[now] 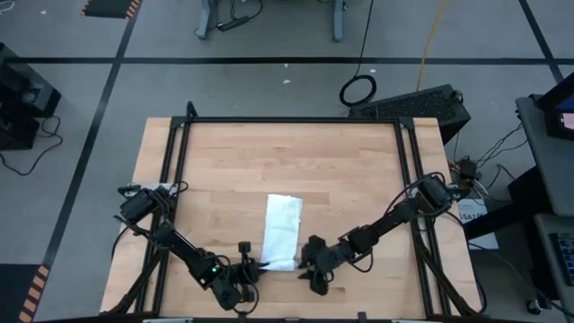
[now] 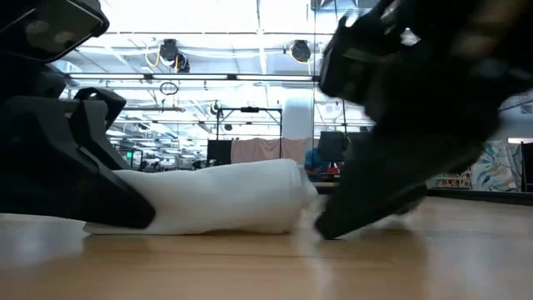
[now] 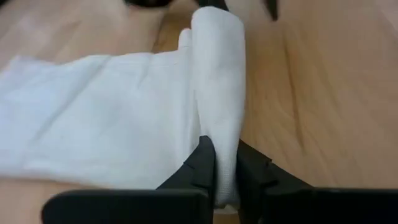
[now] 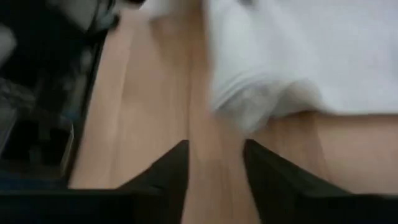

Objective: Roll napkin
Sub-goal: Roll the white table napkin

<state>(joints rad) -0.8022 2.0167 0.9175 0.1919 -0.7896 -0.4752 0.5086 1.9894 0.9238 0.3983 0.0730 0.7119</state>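
The white napkin [image 1: 282,231] lies folded into a long strip on the wooden table [image 1: 359,170], its near end turned over into a low roll [image 3: 217,81]. My left gripper [image 1: 254,266] is at the left end of that roll, shut on it. My right gripper [image 1: 303,263] is just off the roll's right end [image 4: 255,106], fingers [image 4: 171,171] open, with bare wood between them. In the low view the roll [image 2: 225,200] lies on the table between the two grippers. My left gripper pinches the rolled near end of the napkin at its left end [image 3: 225,165] between its two fingers [image 3: 204,163], several layers of cloth. The fingers come slanting down from the table's left, pointing along the roll. The roll rests on the table, the rest of the strip flat beyond it.
A black metal frame [image 1: 296,121] runs round the tabletop. Bare wood lies to the left, right and far side of the napkin. The table's near edge is close behind both grippers.
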